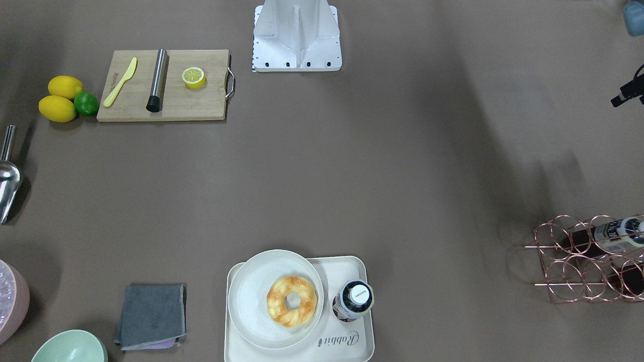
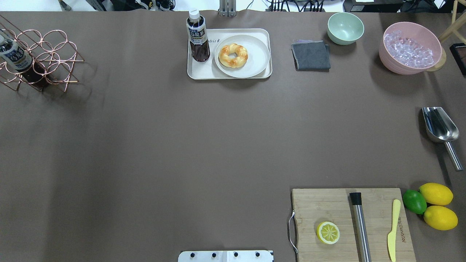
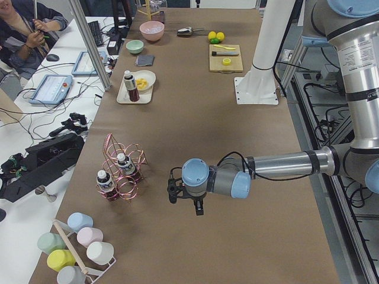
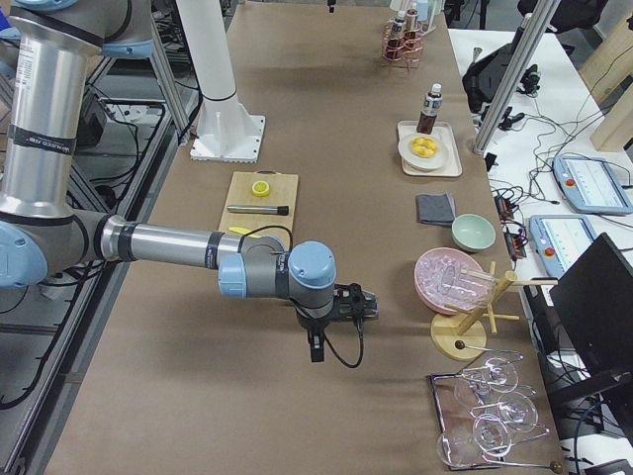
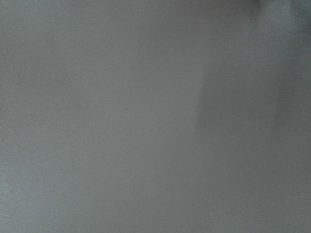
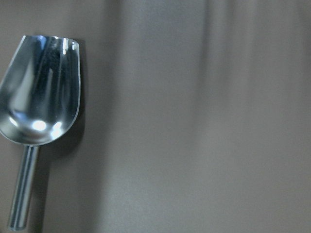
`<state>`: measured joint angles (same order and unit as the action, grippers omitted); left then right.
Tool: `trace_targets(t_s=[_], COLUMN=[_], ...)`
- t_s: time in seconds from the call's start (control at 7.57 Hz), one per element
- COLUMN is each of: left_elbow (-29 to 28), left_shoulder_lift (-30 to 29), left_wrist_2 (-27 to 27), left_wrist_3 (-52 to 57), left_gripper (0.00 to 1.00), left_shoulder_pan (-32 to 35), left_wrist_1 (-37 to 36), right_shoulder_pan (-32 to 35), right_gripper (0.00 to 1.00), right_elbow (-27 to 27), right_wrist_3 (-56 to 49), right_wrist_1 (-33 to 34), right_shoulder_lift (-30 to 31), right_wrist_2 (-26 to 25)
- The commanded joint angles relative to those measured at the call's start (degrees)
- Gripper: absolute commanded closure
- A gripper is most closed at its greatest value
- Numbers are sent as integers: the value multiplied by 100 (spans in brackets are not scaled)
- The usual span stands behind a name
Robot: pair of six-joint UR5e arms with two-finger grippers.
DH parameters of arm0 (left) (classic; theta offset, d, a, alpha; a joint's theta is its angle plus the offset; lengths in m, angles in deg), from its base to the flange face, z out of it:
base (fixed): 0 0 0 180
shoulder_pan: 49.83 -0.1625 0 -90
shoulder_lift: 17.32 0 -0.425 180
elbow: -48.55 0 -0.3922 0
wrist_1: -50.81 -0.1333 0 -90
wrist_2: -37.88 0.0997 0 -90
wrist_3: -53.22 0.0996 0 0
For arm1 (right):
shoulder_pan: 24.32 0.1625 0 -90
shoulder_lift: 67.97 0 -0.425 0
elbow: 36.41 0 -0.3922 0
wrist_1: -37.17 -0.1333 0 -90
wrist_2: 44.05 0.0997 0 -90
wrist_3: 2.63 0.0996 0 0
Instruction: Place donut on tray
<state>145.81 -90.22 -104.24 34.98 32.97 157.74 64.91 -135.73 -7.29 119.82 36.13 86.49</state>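
Observation:
The donut point(image 1: 275, 301) is a braided golden ring. It lies on a round off-white plate point(image 1: 249, 301), and the plate rests on the cream tray point(image 1: 347, 347) with "Rabbit" lettering. A dark tea bottle point(image 1: 354, 300) stands on the tray beside the plate. In the overhead view the donut point(image 2: 224, 56) and tray point(image 2: 193, 71) sit at the table's far middle. My left gripper point(image 3: 173, 192) hovers near the wire rack and my right gripper point(image 4: 362, 302) near the pink bowl, both far from the tray. They show only in side views, and both are open.
A wooden cutting board point(image 2: 320, 207) holds a halved lemon point(image 2: 328, 232), a steel tube and a yellow knife. Two lemons and a lime point(image 2: 414, 201) lie beside it. There is a metal scoop point(image 6: 41, 102), a grey cloth point(image 2: 311, 55), a green bowl point(image 2: 345, 28), a pink bowl of ice point(image 2: 409, 49) and a copper wire rack point(image 2: 36, 58).

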Motion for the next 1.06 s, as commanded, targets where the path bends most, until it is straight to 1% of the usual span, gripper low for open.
trace_targets(t_s=[0.0,0.4,0.79,0.92], left_elbow=[-14,-40,-40,-40], left_shoulder_lift=[30,56,65,65], left_wrist_2=[-1,-1,-9,-1], left_wrist_3=[5,5,5,5], left_gripper=[2,2,2,2], left_shoulder_pan=[0,-18,-44,-44], left_wrist_1=[4,-14,-14,-14], right_shoulder_pan=[42,129,156,156], right_gripper=[0,0,0,0], right_elbow=[18,-26,17,17], right_wrist_3=[18,-61,-70,-62], right_wrist_1=[505,376,375,366], right_shoulder_lift=[22,57,127,84], right_wrist_2=[-195,-361,-186,-377])
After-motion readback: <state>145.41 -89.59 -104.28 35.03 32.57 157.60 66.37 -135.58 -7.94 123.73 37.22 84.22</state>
